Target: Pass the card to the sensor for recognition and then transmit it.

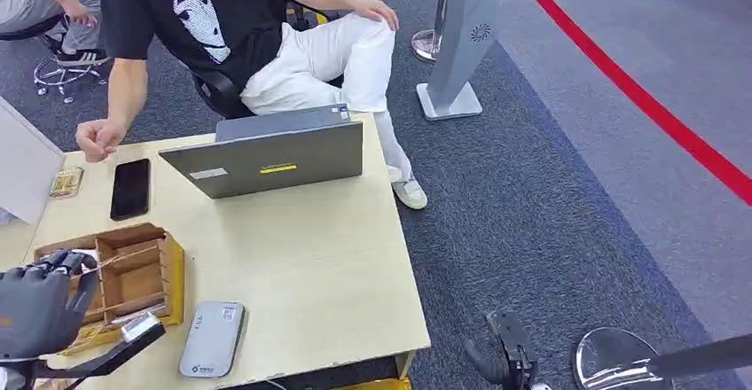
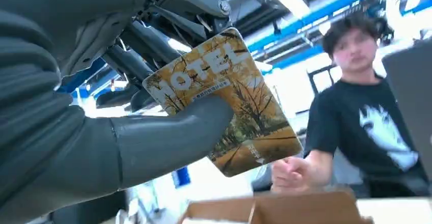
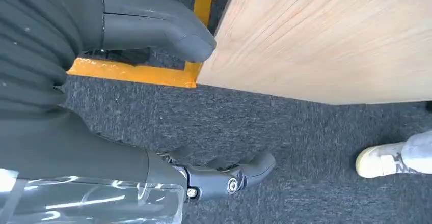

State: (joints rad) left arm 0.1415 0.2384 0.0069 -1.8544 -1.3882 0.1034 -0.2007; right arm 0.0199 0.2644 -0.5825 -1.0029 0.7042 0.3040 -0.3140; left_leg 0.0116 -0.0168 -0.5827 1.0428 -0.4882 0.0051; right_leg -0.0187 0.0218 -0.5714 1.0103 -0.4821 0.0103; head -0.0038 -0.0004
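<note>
My left hand pinches the card between thumb and fingers, lifted over the wooden box at the near left of the table. The grey sensor lies flat just right of the box. My right hand hangs beside the table over carpet, fingers loosely apart, holding nothing.

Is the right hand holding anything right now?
No. In the right wrist view the right hand hangs over the dark carpet beside the table edge, thumb and fingers apart with nothing between them.
</note>
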